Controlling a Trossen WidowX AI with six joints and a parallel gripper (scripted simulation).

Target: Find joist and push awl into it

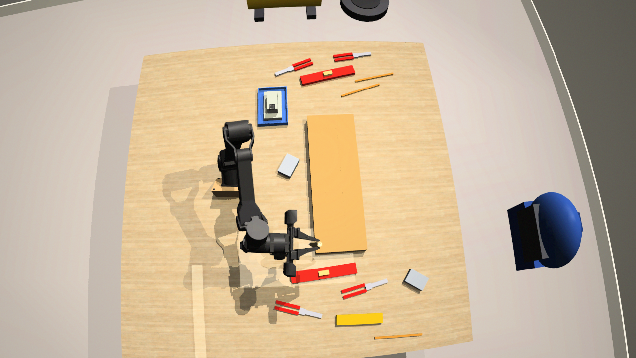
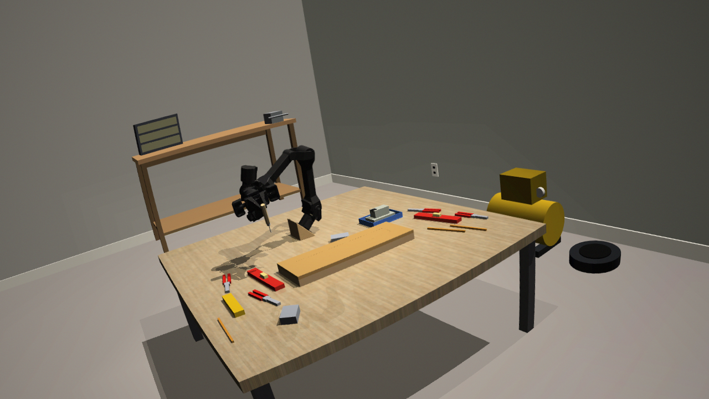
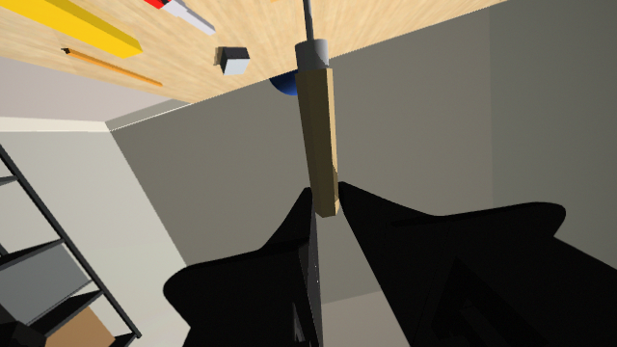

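One awl with a faceted tan handle, wood by its look, a smooth grey collar and a thin grey metal-looking shank [image 1: 318, 243] [image 2: 266, 215] [image 3: 320, 135]. Location: in the air above the bench [image 1: 400, 178] [image 2: 426, 277] [image 3: 260, 63], point downward, by one end of the long orange-tan panel [image 1: 338, 182] [image 2: 343, 250].

State of my black two-fingered tool [image 1: 317, 244] [image 2: 263, 205] [image 3: 324, 190]: closed on the handle near its butt end, most of the handle beyond my fingertips.

Handling, my estimate: light, rigid, not fragile; flat facets should resist rolling, though so short a hold may let it pivot under a hard push. Best grip: squarely across opposite facets, farther toward mid-handle, clear of the collar.

Also listed: one pale grey-green boxy stud finder [image 1: 272, 100] [image 2: 380, 212], lying in the blue rectangular tray [image 1: 259, 106] [image 2: 366, 222].
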